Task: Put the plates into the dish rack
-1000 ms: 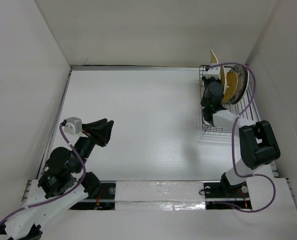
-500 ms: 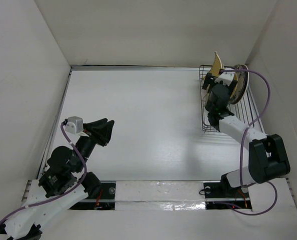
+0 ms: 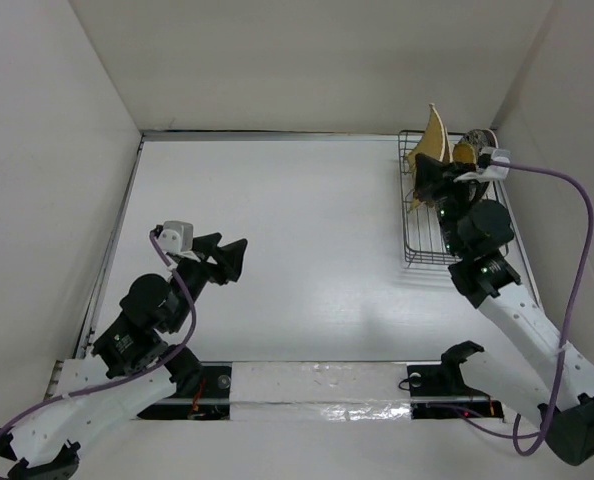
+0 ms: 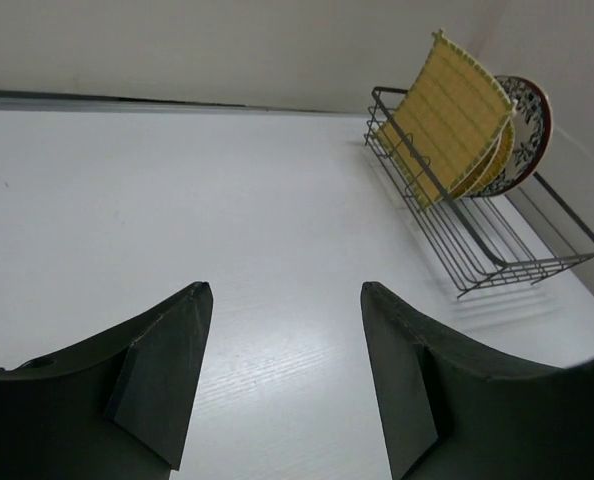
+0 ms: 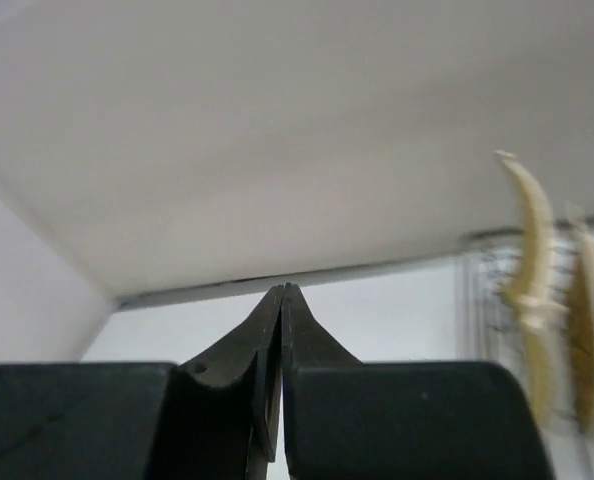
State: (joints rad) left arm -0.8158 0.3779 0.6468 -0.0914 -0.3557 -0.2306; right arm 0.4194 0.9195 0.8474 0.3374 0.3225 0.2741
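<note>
The black wire dish rack (image 3: 425,262) stands at the far right, and it also shows in the left wrist view (image 4: 517,255). The square woven mat (image 3: 434,133) (image 4: 455,115) leans upright at the rack's far end. To its right stand a yellow woven disc (image 4: 494,160) and a patterned plate with a reddish rim (image 4: 529,120). My right gripper (image 3: 421,168) (image 5: 282,289) is shut and empty, hovering over the rack beside the mat (image 5: 533,230). My left gripper (image 3: 227,248) (image 4: 285,287) is open and empty above the bare table, far left of the rack.
White walls enclose the table (image 3: 297,220) on three sides. The right wall runs close behind the rack. The right arm's purple cable (image 3: 567,200) arcs above the rack's right side.
My right gripper has lifted off the mat and drawn back; the mat now stands free in the rack. The right arm swung toward the right wall. My left gripper moved slightly right.
</note>
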